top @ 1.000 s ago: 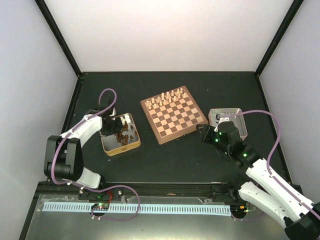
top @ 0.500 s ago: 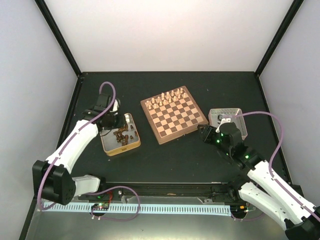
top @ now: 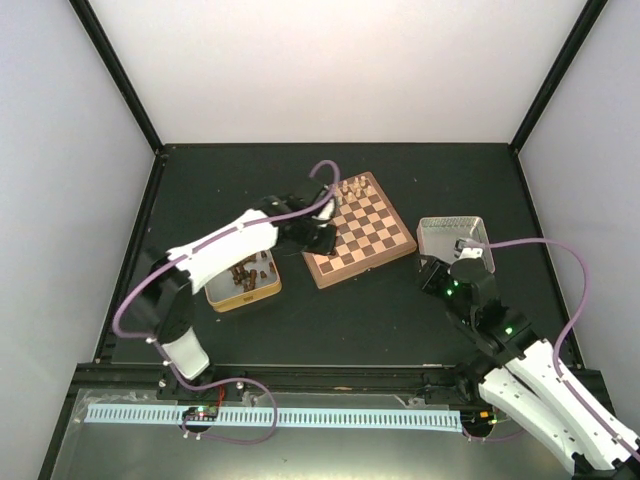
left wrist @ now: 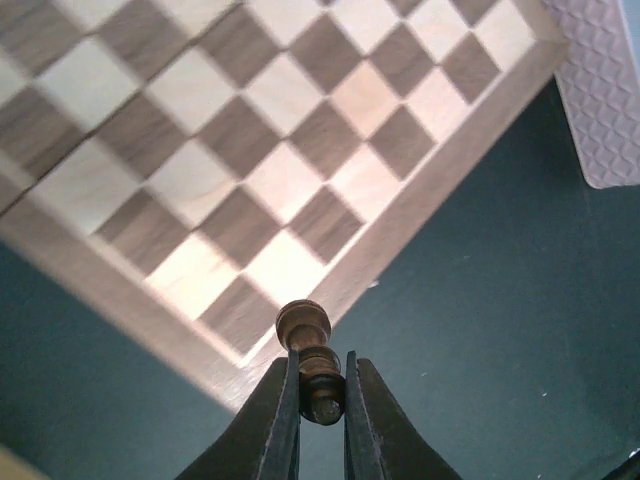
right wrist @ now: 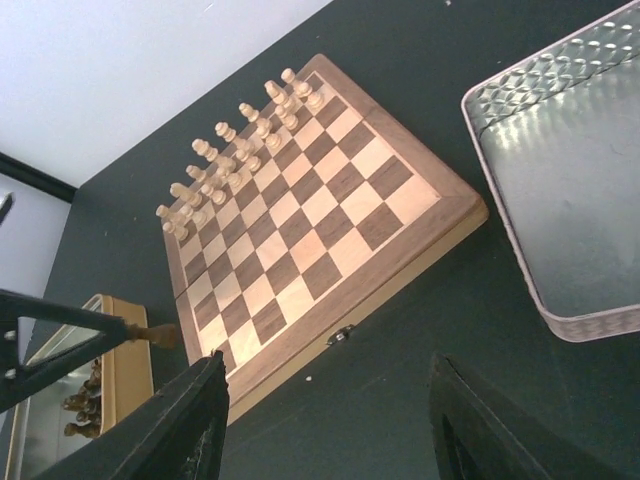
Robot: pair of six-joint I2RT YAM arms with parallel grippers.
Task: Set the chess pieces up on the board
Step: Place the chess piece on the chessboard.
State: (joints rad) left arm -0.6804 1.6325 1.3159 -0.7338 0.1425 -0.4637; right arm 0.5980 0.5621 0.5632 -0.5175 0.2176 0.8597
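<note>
Left hand (left wrist: 320, 400) pinched on a small dark-brown wooden chess piece (left wrist: 305, 335), over the near rim of the checked wooden board (left wrist: 435, 185). Right hand (right wrist: 330, 430) spread wide, empty. Risk: released here, the piece likely lands on the rim and topples.

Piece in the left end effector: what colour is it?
Dark brown; the piece shows best in the left wrist view.

Smooth wooden board (right wrist: 330, 230), shiny embossed metal tin (right wrist: 580, 180), matt dark table (right wrist: 400, 380)

White arms (top: 225, 245) — black joints (top: 468, 296), purple cables (top: 520, 240).
</note>
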